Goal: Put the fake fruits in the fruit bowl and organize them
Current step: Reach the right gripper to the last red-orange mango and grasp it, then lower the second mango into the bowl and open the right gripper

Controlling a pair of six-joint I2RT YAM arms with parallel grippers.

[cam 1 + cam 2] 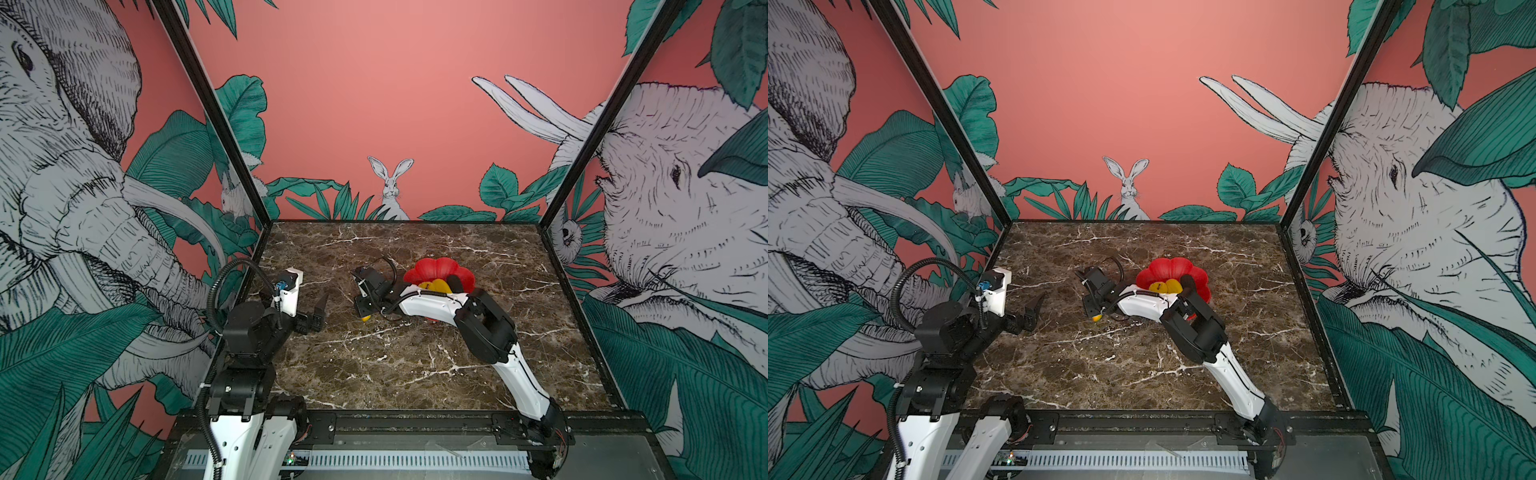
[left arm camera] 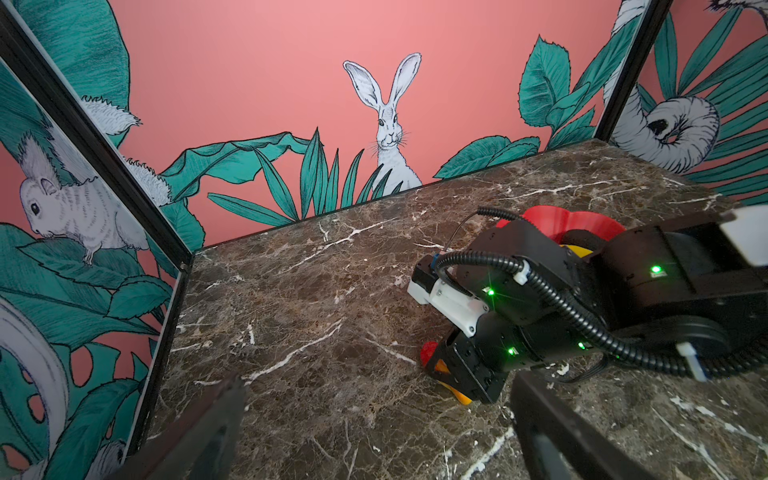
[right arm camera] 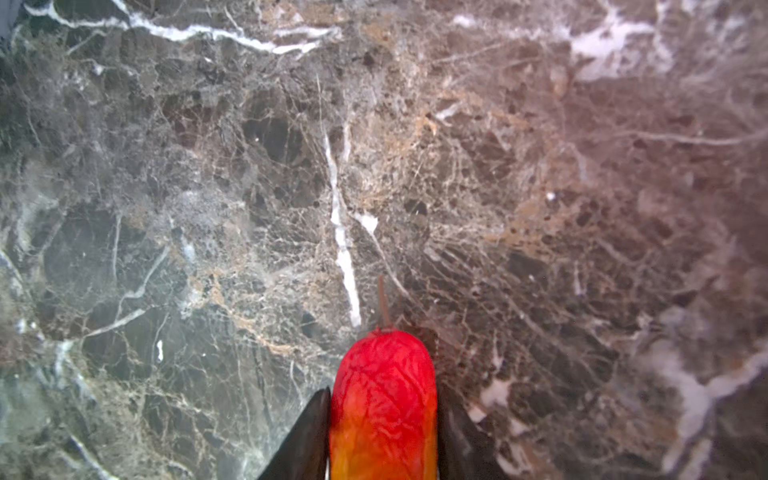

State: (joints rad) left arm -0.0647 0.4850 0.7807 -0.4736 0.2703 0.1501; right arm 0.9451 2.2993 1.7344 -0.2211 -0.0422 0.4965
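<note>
Your right gripper (image 3: 384,399) is pinching the red-orange-yellow elongated fruit (image 3: 384,370): both fingers press its flanks, and its red stem end pokes out ahead. The fruit sits low on the marble table (image 1: 374,365), near the red flower-shaped fruit bowl (image 1: 440,266) but apart from it, on its left in both top views.

The likeliest failure is the fruit squirting out. The plastic looks slick and tapered, so a fast lift could pop it loose.

Your forearm also hangs over the bowl's near rim, so a low swing could nudge the bowl. The bowl already holds two yellow fruits (image 1: 434,286) and the black oval fruit (image 1: 456,282), so a high drop could knock one out.

Your left gripper (image 1: 316,315) is spread and empty (well clear).

No brand, label or writing is readable.
</note>
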